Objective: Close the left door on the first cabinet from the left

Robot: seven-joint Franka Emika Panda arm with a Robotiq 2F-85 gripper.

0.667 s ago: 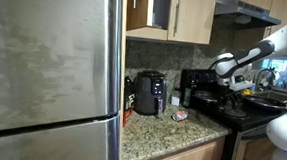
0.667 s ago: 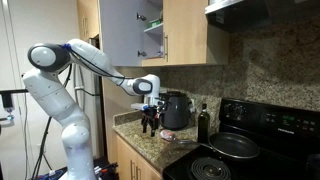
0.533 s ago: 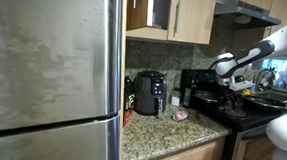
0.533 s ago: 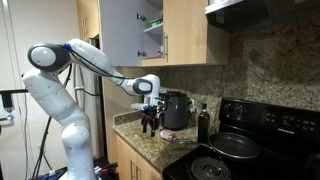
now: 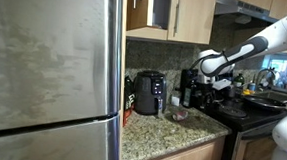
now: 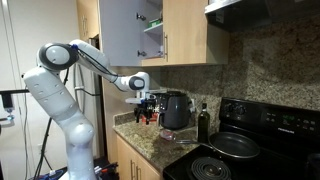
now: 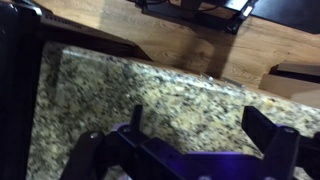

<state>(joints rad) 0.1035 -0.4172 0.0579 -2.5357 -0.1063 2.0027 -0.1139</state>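
The first cabinet (image 6: 165,32) is a light-maple wall cabinet above the counter. Its left door (image 6: 118,30) stands swung open, showing a pale inner face and shelves behind it; in an exterior view its wood front (image 5: 138,12) shows beside a dark gap. The right door (image 6: 186,30) is shut. My gripper (image 6: 147,106) hangs low over the granite counter, well below the door and apart from it. It also shows in an exterior view (image 5: 206,106). In the wrist view the gripper (image 7: 200,125) is open and empty over speckled granite.
A black appliance (image 6: 177,110) and a dark bottle (image 6: 203,122) stand on the counter next to the gripper. A small pink thing (image 6: 168,135) lies near them. A black stove with a pan (image 6: 235,146) is alongside, a steel hood (image 6: 262,10) above, a steel fridge (image 5: 49,74) at the counter's end.
The arm and gripper have moved sideways along the counter, away from the stove toward the fridge side. The left door has not moved.
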